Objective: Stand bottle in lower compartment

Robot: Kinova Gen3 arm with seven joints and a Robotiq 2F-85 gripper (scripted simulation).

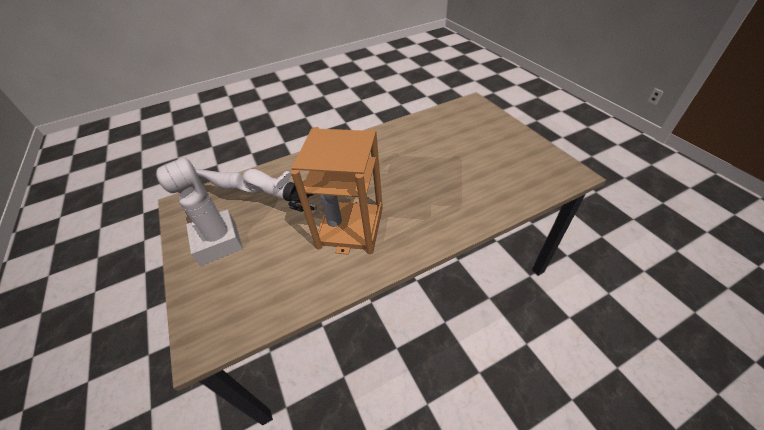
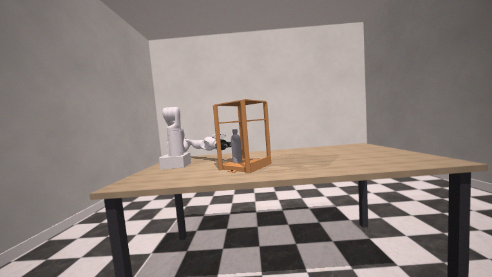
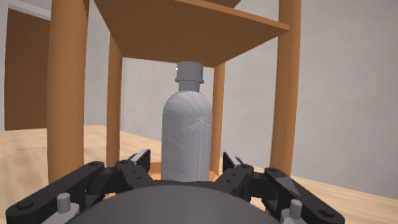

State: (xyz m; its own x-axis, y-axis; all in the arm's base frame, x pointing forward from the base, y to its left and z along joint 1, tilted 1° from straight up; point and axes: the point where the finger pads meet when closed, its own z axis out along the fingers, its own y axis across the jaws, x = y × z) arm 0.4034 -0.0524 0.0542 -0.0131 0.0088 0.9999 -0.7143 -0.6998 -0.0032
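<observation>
A grey bottle (image 1: 331, 209) (image 2: 236, 147) (image 3: 186, 130) stands upright, cap up, on the floor of the lower compartment of the orange shelving unit (image 1: 334, 152) (image 2: 243, 137) (image 3: 67, 90). Its cap sits just under the middle shelf board (image 3: 190, 30). My gripper (image 1: 297, 204) (image 2: 226, 144) (image 3: 186, 160) is open and empty. It is level with the bottle's lower body, at the shelf's side toward the robot base, with its fingers apart on either side and not touching the bottle.
The shelving unit stands on a wooden table (image 1: 481, 160) (image 2: 344, 162), close to the robot's base block (image 1: 213, 243) (image 2: 174, 160). A small orange tab (image 1: 341, 250) lies on the table by the shelf's foot. The shelf's posts flank my gripper.
</observation>
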